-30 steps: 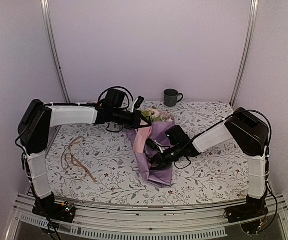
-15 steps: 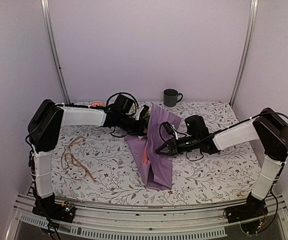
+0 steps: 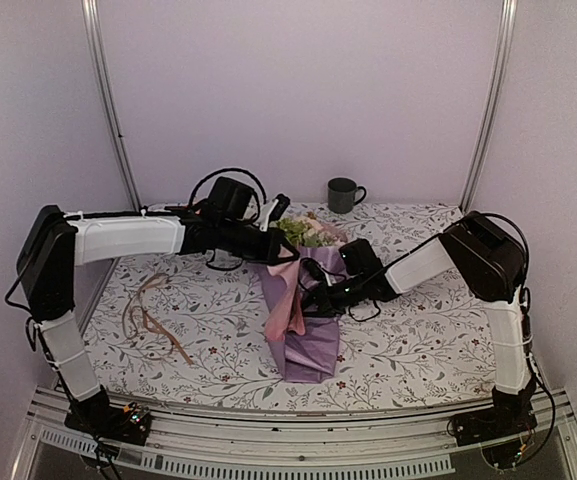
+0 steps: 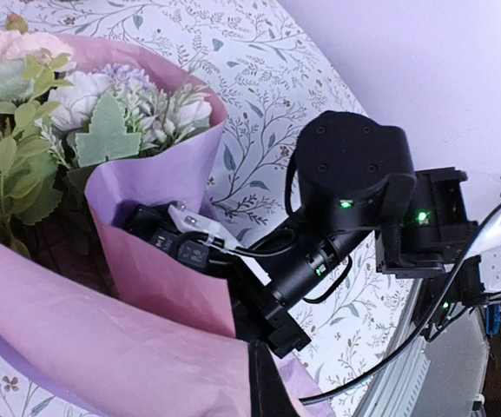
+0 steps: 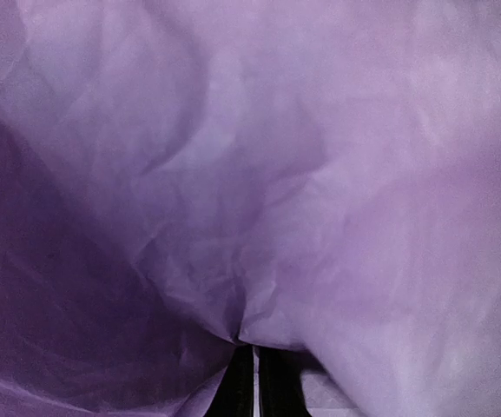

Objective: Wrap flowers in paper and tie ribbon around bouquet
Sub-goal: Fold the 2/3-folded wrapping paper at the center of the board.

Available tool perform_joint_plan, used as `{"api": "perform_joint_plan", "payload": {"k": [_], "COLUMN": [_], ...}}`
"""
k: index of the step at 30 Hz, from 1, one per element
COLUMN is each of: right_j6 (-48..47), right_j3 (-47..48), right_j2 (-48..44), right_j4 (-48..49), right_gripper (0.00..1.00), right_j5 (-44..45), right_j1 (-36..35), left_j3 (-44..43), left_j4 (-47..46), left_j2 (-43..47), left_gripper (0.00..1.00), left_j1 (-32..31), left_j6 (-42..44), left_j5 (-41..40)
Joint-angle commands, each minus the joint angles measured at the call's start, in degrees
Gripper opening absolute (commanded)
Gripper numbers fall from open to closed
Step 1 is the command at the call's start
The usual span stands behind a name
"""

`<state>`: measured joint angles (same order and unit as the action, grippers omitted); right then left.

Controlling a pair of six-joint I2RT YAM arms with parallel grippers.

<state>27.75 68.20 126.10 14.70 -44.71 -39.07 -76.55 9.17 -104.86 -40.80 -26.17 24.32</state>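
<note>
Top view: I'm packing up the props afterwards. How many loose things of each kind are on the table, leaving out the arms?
flowers: 1 bunch
paper: 1
ribbon: 1
mug: 1
dish: 1
Total: 5

Pale lilac walls and two metal posts enclose a floral-clothed table.
</note>
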Motion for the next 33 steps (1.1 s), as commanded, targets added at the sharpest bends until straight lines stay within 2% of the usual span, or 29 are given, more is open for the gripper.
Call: {"api": "perform_joint_plan", "payload": {"k": [1,5,10,19,24,29,33], "right_j6": [1.74,3.6,12.49,24.9,26.53,23.77,23.07], "right_j3": [0.7,3.18,-2.2,-13.7,-18.37,-21.84,-28.36], "right_j2": [2.38,4.05,-0.72,-12.55,-17.65,-24.57,-31.44], "right_j4": [-3.28,-1.5,11.74,25.22,25.28,19.43,15.89], "right_gripper": [0.04,0.04,0.03,0.05,0.05,0.06,0.06], "right_j5": [3.55,0.45,-3.97,6.19,11.36,15.15,17.53], "right_j1": [-0.11,0.38,0.44,2.08,2.83,3.47,5.53], "left_j3": [1.44,1.61,-0.49,1.81,-0.06,-4.54,-7.9], "left_j4": [-1.48,-5.81,-10.27,-13.53,-9.9,-7.06,-5.62], "left_j2": [1.67,0.21,-7.05,-11.48,-13.58,-18.44,-21.38], "left_gripper": [0.0,0.0,0.0,0.0,0.0,0.0,0.0], "left_j1": [-2.14,-3.35,-3.47,-2.84,-2.82,-3.14,-3.61], "left_j6": [-0.14,-1.84,-5.12,-7.28,-4.49,-2.33,-1.63], "left_j5": [2.02,2.97,4.57,2.06,1.31,2.15,2.53]}}
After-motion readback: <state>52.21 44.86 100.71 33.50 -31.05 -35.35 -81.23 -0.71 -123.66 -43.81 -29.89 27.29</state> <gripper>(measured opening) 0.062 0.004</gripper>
